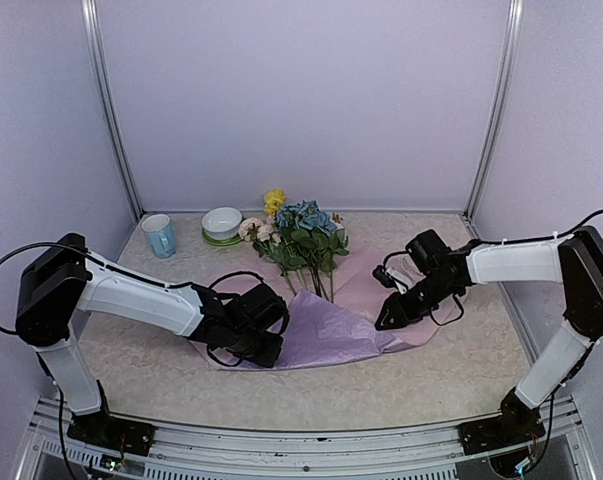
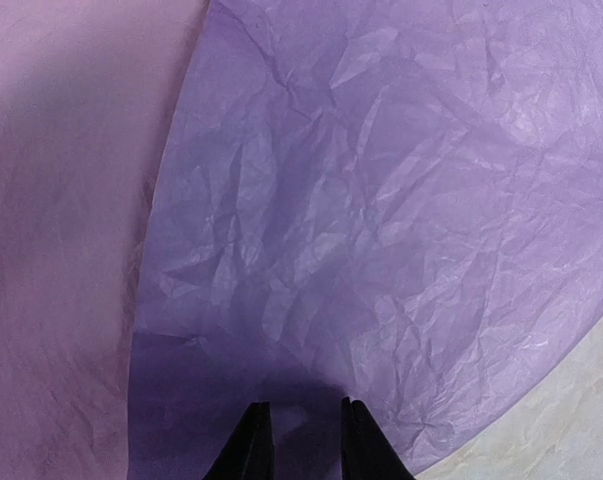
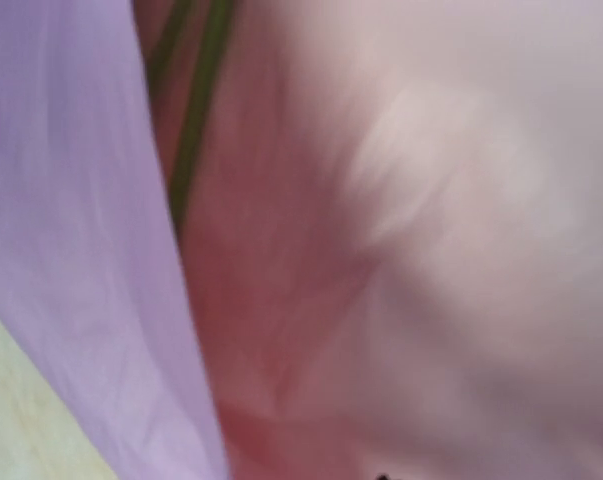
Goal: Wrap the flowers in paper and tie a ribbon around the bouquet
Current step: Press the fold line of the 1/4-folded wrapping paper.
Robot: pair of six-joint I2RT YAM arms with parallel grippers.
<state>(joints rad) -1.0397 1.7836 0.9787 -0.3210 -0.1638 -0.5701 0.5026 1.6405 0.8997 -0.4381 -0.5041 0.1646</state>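
Observation:
The flowers [image 1: 299, 235] lie at mid-table with their pink, yellow and blue heads toward the back. Their stems run down onto the paper [image 1: 331, 330], and a lilac flap of it is folded over their lower ends. My left gripper [image 1: 271, 345] is at the paper's left edge. In the left wrist view its dark fingertips [image 2: 251, 440] stand a little apart, open, over the crinkled paper [image 2: 381, 200]. My right gripper [image 1: 388, 316] is moving over the paper's right side. The right wrist view is blurred, showing only paper [image 3: 431, 250] and green stems [image 3: 196, 110]. The ribbon is out of view.
A light blue cup [image 1: 159, 236] and a white bowl on a green saucer [image 1: 222, 222] stand at the back left. Metal frame posts [image 1: 111, 110] and pale walls enclose the table. The left arm's cable loops near its wrist [image 1: 231, 280].

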